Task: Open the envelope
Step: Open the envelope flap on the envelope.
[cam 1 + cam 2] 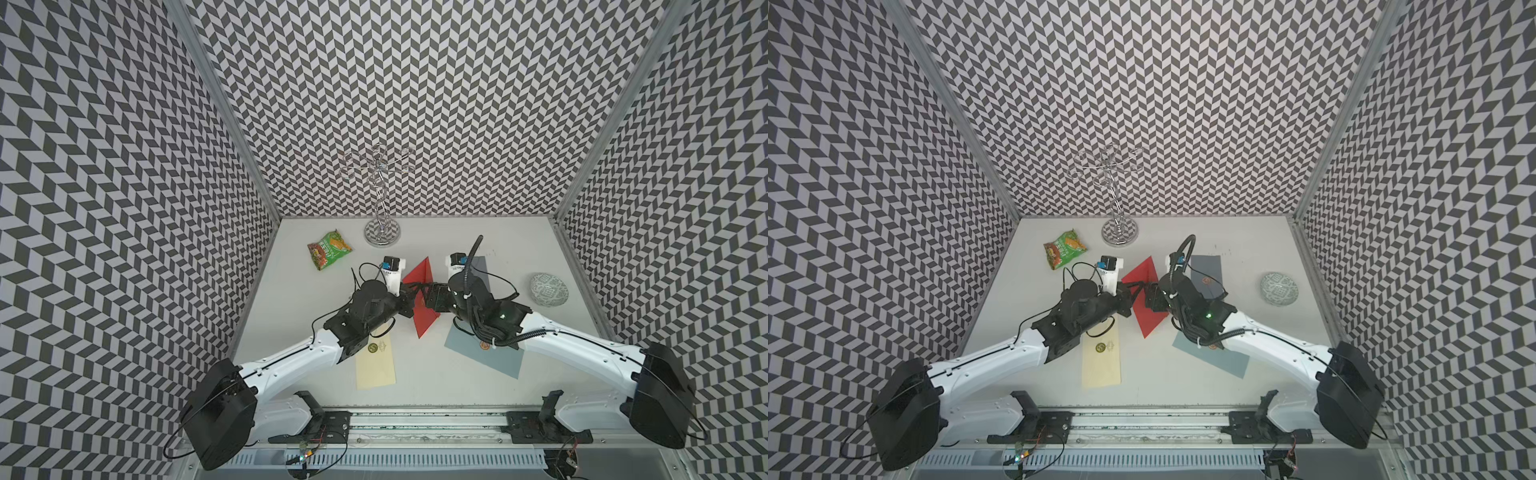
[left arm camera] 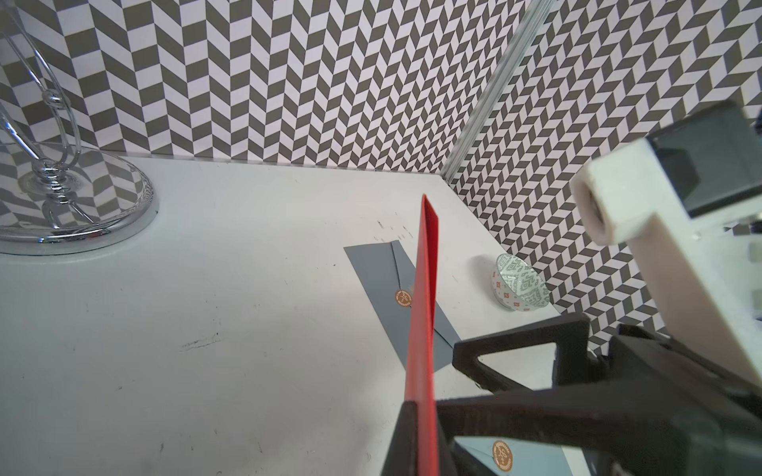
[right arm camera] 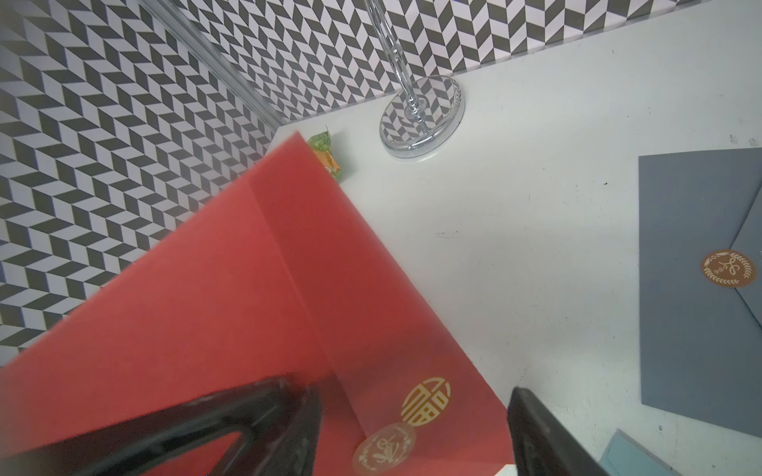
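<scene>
We see the left arm (image 1: 291, 359) stretched in from the near left corner, its wrist turned toward the middle of the white table (image 1: 436, 386). The left claw (image 2: 418, 416) is clamped on the flat red paper envelope (image 1: 419, 272), which it holds up on edge over the table, between the two wrists. The right arm (image 1: 582, 338) reaches in from the opposite near corner. The right claw (image 3: 412, 395) faces the envelope's flap side with its jaws apart. The corner bearing the round seal sticker (image 3: 383, 449) sits between the black fingers (image 3: 214, 428), though we cannot tell whether either touches the paper. A dark grey envelope (image 3: 692, 296) lies flat beyond the right wrist, and a pale blue envelope (image 1: 482, 353) lies partly beneath that arm.
</scene>
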Robot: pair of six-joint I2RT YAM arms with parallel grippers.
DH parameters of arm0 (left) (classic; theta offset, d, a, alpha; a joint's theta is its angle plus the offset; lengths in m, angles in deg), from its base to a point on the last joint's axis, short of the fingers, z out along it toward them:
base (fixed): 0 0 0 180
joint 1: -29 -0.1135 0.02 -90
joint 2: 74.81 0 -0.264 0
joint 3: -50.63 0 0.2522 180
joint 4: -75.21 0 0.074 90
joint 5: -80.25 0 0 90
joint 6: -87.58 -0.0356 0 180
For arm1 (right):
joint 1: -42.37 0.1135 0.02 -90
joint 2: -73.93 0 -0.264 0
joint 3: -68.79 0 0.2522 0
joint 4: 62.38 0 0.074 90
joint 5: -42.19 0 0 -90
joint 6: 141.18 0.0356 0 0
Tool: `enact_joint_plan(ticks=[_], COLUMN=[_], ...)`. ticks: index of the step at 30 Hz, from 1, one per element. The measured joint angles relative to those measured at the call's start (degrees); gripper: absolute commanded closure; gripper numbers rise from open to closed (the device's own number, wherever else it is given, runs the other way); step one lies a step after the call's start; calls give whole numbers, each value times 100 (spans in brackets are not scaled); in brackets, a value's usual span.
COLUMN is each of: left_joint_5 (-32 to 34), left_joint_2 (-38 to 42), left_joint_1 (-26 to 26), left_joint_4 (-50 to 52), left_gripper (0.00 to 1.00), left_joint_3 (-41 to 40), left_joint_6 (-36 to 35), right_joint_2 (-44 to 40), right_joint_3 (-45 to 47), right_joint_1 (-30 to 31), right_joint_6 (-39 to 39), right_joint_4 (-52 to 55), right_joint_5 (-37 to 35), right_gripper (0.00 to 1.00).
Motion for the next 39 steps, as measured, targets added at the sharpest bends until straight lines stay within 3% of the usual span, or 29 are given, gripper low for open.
enact_joint_plan(ticks=[24, 39], left_joint_5=[20, -505], left_joint_2=[201, -46], left_joint_1=[2, 26], left_joint_4=[-201, -704], left_gripper=[100, 100], left_joint_3=[-175, -160], left_joint_6=[-289, -457], right_joint_2=[-42, -474], right_joint_3=[2, 81], right_joint_1=[9, 37], right_joint_6=[-382, -402], right_joint_4=[125, 306], right_joint_5=[177, -391], right_gripper=[23, 24])
